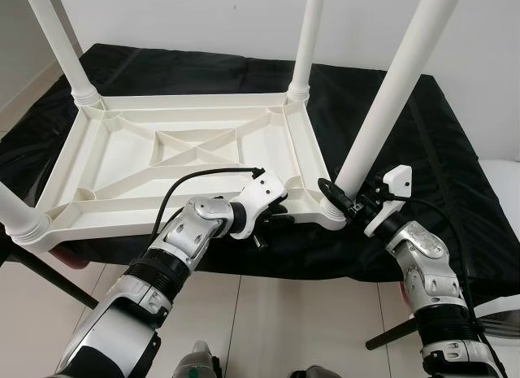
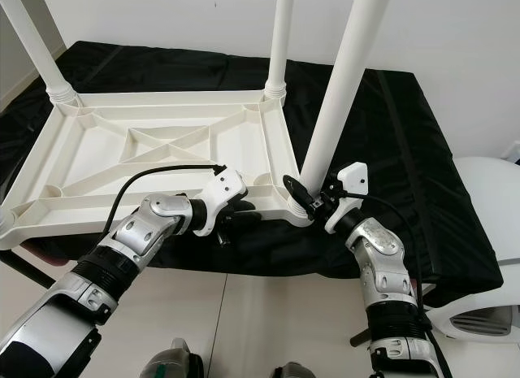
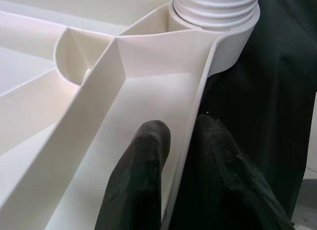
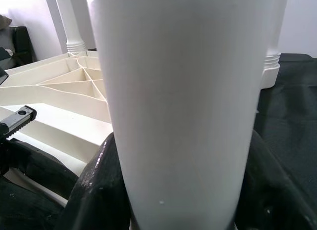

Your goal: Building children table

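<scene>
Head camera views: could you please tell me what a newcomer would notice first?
An upturned white table top lies on a black-draped surface, white legs rising from its corners. The right pincer clasps the near right leg close to its socket, while the left pincer pinches the top's near rim.
</scene>
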Robot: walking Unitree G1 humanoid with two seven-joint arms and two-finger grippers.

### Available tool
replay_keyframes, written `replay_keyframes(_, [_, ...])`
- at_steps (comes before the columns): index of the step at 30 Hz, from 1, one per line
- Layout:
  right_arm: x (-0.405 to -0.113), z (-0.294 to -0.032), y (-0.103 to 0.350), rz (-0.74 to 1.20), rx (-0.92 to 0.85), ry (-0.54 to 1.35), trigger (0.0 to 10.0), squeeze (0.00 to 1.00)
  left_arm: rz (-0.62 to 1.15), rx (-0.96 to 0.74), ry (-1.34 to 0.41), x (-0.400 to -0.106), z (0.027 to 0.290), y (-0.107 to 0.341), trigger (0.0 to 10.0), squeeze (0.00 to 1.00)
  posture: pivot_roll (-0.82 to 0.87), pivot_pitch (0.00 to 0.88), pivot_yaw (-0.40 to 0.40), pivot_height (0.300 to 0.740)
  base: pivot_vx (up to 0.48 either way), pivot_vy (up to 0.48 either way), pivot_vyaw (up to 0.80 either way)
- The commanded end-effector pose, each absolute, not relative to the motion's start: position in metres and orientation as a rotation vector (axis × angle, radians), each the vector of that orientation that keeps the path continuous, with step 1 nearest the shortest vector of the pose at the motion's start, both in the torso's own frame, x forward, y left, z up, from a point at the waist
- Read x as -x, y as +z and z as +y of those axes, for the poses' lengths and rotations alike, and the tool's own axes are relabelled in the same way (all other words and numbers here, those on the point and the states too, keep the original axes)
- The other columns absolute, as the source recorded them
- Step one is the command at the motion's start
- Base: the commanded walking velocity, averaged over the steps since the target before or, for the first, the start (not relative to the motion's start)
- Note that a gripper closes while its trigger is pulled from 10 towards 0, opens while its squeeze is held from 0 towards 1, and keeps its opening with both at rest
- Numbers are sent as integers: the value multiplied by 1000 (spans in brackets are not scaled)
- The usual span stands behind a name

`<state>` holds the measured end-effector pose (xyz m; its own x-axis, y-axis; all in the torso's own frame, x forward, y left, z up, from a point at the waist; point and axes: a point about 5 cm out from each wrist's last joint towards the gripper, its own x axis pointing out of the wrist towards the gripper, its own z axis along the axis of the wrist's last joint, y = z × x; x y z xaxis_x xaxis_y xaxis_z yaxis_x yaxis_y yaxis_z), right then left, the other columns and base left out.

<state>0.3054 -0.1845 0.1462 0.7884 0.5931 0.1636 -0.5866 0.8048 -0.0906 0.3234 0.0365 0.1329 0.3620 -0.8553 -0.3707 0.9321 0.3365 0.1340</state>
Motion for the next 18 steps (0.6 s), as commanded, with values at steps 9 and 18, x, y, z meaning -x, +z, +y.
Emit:
replay_keyframes(9, [-306,-179,150,-219,-18,675,0,0,231,-358,-1221,-323,33,138,10000,0,-39,20,13,740,0,0,0])
replay_keyframes(18, [-306,-179,150,-219,-18,675,0,0,231,-358,-1221,-323,33,138,10000,0,-39,20,13,740,0,0,0])
